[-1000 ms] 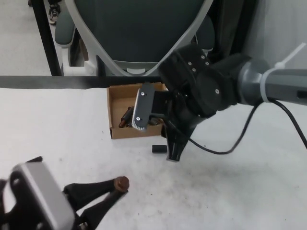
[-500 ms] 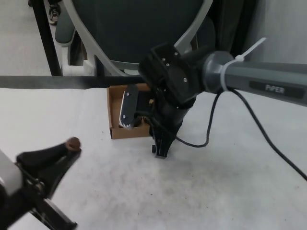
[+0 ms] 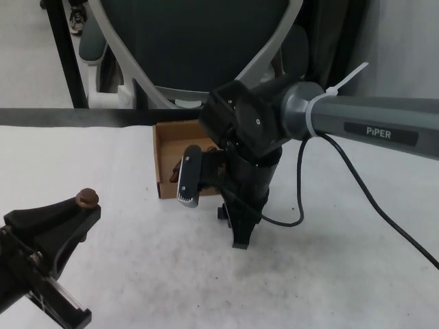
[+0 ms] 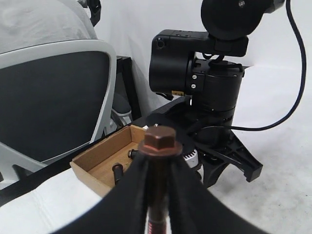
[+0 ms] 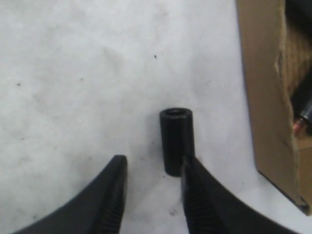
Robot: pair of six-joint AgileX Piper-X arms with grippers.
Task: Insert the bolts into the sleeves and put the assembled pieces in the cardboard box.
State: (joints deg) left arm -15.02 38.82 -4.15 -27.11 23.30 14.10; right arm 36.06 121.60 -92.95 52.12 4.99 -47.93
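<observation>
So, the left gripper sits at the near left of the bench, pinched tight on a bolt that stands upright between its fingers, hex head on top. The left wrist view shows the copper head fine, but the shank goes blurry lower down and its threaded end runs off the frame.

The right gripper points straight down at the bench, just on the near side of the cardboard box, which sits at the far edge around the middle. Its fingers are parted a fair bit with nothing gripped. The sleeve lies flat on the bench just beside the box's near wall, with its open end facing away from the fingertips. One finger covers a corner of the other end, so I can't tell if it's touching or just above it. From the high view the sleeve is nearly all hidden behind that arm's wrist.

A few pieces lie in the box, dark with coppery ends. The arm blocks most of the inside, so no counting them. An office chair stands beyond the bench, cut off at the top, and a black cable loops off the right arm.
</observation>
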